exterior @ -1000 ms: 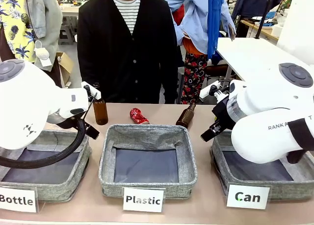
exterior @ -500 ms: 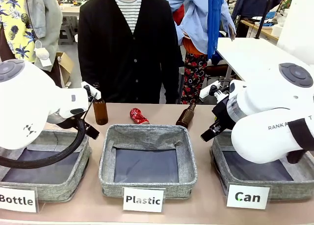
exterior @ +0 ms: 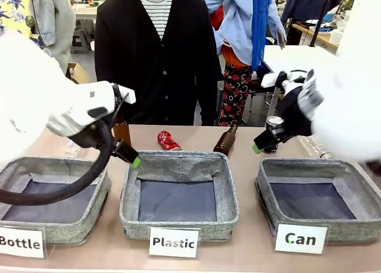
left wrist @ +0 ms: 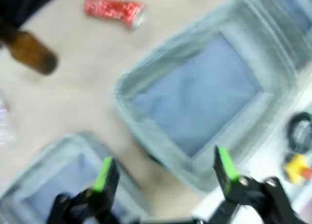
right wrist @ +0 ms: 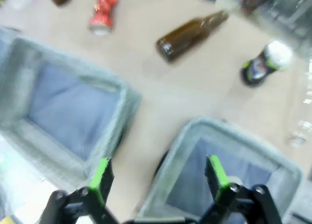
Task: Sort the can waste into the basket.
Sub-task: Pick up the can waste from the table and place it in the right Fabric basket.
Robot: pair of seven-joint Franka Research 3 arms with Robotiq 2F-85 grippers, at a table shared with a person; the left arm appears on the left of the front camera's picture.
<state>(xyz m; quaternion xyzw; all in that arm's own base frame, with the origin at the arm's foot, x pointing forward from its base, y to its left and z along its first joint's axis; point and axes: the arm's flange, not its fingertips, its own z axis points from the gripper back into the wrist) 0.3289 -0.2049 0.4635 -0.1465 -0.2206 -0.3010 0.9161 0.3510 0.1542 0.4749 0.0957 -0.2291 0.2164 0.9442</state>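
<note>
1. Because the basket [exterior: 315, 164] labelled "Can" sits empty at the near right of the counter [exterior: 253, 246], every can has to travel toward the robot's side and rightward to reach it.
2. Of the two, the right gripper [exterior: 259, 146] is the nearer. It hangs above the basket's far left corner, with the dark can [exterior: 274, 122] just beyond it. The left gripper [exterior: 132, 159] hovers over the far left corner of the Plastic bin [exterior: 178, 225], well apart from the basket.
3. The dark can stands upright on the counter just behind the basket, so its long axis is vertical. The crushed red can [exterior: 168, 141] lies on its side behind the Plastic bin, between the two grippers, its axis slanting across the counter. A brown bottle [exterior: 225, 141] lies between the two cans.
4. Both grippers are spread wide, with nothing between their green pads and nothing touched. I judge the right gripper best placed to take the dark can, closing across its sides.
</note>
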